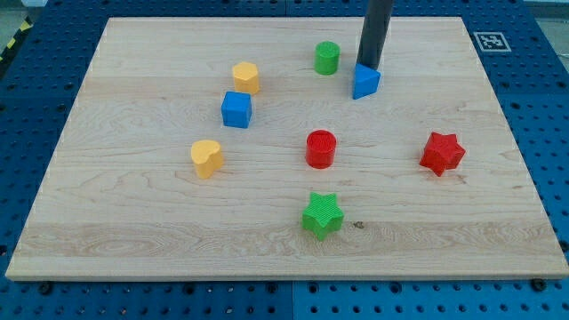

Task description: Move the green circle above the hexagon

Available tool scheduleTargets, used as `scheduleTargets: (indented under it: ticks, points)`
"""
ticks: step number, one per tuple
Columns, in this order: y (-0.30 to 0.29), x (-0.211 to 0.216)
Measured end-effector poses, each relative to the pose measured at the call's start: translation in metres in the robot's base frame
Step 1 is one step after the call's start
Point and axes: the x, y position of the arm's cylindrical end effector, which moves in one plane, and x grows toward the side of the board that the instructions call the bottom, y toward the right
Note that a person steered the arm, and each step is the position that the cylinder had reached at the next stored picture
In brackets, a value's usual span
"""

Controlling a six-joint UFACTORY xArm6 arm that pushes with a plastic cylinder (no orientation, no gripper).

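One green circle [326,58] left of tool [369,68]

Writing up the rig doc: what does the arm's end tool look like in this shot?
Only a straight, smooth, dark grey-black cylindrical rod shows, entering from the view's top. My tip is plain and blunt. No cables, markings, sleeves or gripper are visible; the arm itself is out of frame.

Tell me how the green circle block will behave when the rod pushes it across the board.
The green circle stands upright on a flat end, squat and wide, so it will probably slide rather than tip or roll. Its round side may let it slip off my tip if pushed off-centre. It looks small and rigid, likely light, and the wooden board looks smooth.
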Motion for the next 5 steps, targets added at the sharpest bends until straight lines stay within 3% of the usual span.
scheduleTargets:
  ticks: [3,5]
  points:
    - [-0.031,-0.004]
    - [-0.088,0.004]
